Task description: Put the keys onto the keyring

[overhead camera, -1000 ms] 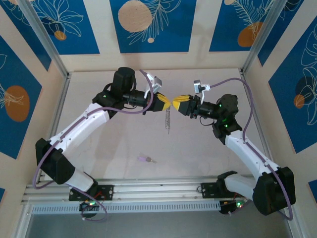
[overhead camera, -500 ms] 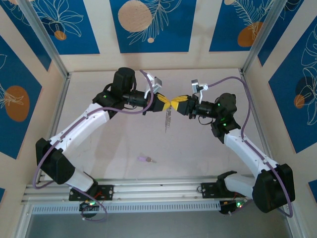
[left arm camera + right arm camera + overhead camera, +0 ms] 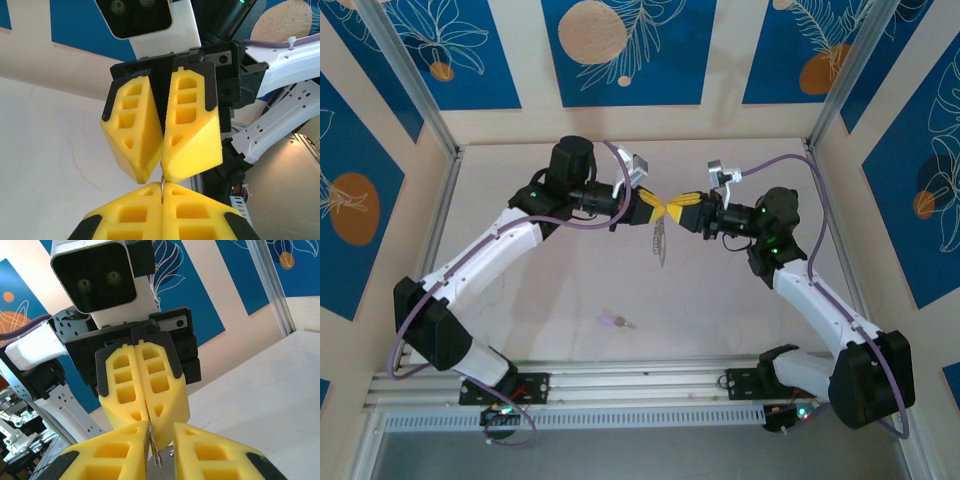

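A purple-headed key (image 3: 615, 321) lay on the tabletop (image 3: 720, 310), well apart from both grippers. Above mid-table the left gripper (image 3: 660, 208) was clamped on the keyring (image 3: 662, 240), its silver keys dangling below. The right gripper (image 3: 676, 210) met it tip to tip, jaws narrowly parted; whether it gripped the ring I couldn't tell.
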{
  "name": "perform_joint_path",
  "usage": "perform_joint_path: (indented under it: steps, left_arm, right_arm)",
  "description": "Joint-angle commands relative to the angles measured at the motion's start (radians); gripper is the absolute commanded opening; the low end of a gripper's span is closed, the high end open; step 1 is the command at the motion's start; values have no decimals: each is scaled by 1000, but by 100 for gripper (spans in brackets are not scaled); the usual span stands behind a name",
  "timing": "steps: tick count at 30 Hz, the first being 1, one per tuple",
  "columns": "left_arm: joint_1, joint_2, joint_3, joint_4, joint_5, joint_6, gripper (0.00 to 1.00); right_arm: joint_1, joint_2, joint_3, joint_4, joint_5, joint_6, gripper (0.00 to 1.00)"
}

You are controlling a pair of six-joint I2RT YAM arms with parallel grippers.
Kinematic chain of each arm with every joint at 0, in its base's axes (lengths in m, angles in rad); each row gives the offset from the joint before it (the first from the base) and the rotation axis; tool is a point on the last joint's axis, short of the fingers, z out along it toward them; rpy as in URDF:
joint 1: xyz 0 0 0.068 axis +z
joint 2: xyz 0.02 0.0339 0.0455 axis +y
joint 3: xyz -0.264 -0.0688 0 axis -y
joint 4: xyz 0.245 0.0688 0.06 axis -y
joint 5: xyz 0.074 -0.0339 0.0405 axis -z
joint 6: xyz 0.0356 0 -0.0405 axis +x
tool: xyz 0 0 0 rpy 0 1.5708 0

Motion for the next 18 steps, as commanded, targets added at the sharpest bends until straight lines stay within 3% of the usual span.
perform_joint_path:
  steps: [1,10,18]
  left_arm:
    - [-7,19,27,71,35,-5,0]
    - [-7,55,48,78,41,-13,0]
    - [-9,70,60,73,56,-18,0]
  right_arm:
    - [-18,-9,-29,-15,-33,-3,22]
    - [-30,6,-49,32,-41,15,19]
    - [-36,41,-30,76,-36,32,0]
